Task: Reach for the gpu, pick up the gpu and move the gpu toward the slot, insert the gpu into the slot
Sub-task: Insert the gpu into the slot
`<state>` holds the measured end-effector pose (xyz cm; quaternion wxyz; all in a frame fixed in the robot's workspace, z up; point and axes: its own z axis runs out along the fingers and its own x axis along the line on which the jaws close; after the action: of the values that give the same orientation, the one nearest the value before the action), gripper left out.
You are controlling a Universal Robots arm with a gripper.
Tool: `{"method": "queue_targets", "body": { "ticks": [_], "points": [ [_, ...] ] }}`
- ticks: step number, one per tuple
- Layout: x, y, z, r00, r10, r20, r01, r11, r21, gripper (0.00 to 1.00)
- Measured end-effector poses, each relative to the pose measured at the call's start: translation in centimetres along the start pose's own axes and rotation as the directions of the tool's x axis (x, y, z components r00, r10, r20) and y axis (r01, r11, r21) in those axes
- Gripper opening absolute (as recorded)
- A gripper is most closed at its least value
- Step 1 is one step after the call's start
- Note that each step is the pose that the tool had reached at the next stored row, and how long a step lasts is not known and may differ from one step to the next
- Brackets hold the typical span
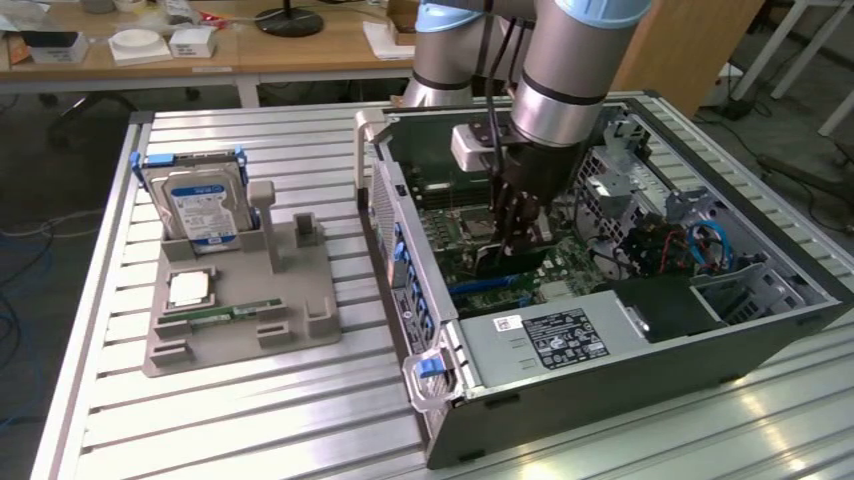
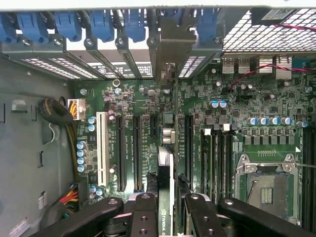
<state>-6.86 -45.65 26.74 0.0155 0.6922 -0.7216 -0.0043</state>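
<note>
Exterior view: gripper (image 1: 518, 238) down inside the case (image 1: 601, 390), jaws clamped on the gpu (image 1: 511, 262); blue slot (image 1: 489, 286) at the card's 7 o'clock. Wrist view: card edge-on between the fingers (image 2: 144, 210), over the motherboard (image 2: 237, 113).

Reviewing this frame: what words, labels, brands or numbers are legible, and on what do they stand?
Nothing reads with certainty.
Blue-and-white label on the silver hard drive: too small.
Black label on the grey power supply box: white print, blurred.
White sticker beside it: unreadable.
Green mark on the thin dark gpu card in the tool: unreadable.
Silkscreen on the green motherboard: too small.
</note>
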Motion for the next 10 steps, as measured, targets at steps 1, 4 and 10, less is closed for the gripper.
{"method": "queue_targets", "body": {
  "ticks": [1, 4, 10],
  "points": [
    [0.0, 0.01, 0.05, 1.0, 0.0, 0.0001, 0.0, 1.0, -0.0002, 0.26],
    [0.0, 0.04, 0.19, 1.0, 0.0, -0.0003, 0.0, 1.0, -0.0017, 0.26],
    [0.01, 0.1, 0.49, 1.0, 0.0, -0.0009, 0.0, 1.0, -0.0045, 0.26]
  ]
}}
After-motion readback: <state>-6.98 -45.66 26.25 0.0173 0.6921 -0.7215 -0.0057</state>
